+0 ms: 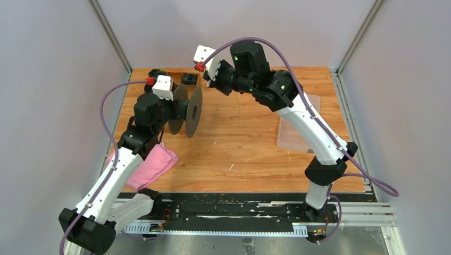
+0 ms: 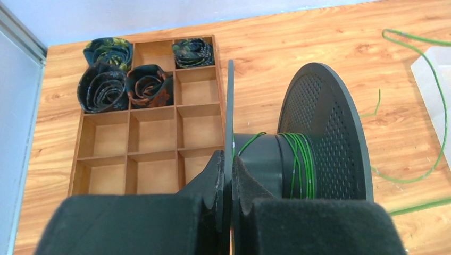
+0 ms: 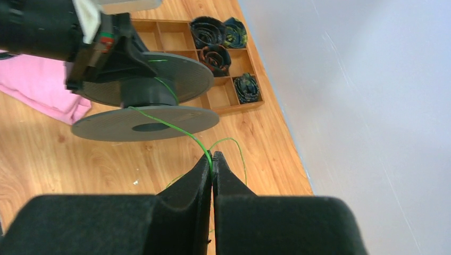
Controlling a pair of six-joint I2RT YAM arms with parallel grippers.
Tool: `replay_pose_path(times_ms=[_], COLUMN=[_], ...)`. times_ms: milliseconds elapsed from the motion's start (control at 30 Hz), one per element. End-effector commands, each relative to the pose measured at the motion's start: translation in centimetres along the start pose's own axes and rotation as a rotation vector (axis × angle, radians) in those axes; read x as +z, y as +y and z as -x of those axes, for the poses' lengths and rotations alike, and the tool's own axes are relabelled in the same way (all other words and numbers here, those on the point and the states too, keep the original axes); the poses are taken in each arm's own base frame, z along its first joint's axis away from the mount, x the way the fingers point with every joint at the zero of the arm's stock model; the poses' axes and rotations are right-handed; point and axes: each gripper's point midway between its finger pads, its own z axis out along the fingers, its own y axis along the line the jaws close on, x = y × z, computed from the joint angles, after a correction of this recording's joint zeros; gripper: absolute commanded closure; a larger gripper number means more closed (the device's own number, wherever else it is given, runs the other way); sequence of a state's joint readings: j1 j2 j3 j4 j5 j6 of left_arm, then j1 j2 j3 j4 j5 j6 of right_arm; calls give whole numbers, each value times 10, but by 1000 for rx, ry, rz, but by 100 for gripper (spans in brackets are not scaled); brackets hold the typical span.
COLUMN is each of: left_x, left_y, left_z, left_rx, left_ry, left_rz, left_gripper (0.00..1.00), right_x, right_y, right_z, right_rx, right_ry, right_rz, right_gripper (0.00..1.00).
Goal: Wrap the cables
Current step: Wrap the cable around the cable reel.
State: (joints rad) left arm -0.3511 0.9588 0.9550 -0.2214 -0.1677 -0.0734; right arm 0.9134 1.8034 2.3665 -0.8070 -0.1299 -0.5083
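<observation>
A black spool (image 2: 330, 122) hangs in the air above the table, and my left gripper (image 2: 228, 159) is shut on its thin near flange (image 2: 230, 101). Several turns of the thin green cable (image 2: 300, 159) lie round the hub beside the perforated far flange. More of the cable lies loose on the wood (image 2: 439, 90). In the right wrist view the cable (image 3: 175, 127) runs from the spool (image 3: 143, 125) to my right gripper (image 3: 212, 157), which is shut on it at the fingertips. In the top view the spool (image 1: 191, 111) sits left of centre, between the two grippers.
A wooden compartment tray (image 2: 154, 133) with rolled ties in its far cells sits at the back left. A pink cloth (image 1: 151, 164) lies by the left arm. A clear plastic sheet (image 1: 298, 127) lies on the right under the right arm.
</observation>
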Motion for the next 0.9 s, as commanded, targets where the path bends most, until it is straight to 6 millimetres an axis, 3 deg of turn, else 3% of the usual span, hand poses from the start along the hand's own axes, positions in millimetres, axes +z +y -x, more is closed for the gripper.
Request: replay_pose_path(times_ms=[0,467,867], left_x=[-8,-13,-22], left_y=[-6,-24,-32], left_z=[19,8,14], left_rx=[18,34,1], left_ry=[-77,-54,-62], left_rz=[-36,-131,-176], left_gripper=[100,100,100], right_x=[-6,2,18], right_y=[-37,-73,-97], right_z=[7,-18,-66], right_rx=[-20,6,84], right_ry=[-24,11,75], right_rz=[-119,-192,-201], right_gripper=[99,99,99])
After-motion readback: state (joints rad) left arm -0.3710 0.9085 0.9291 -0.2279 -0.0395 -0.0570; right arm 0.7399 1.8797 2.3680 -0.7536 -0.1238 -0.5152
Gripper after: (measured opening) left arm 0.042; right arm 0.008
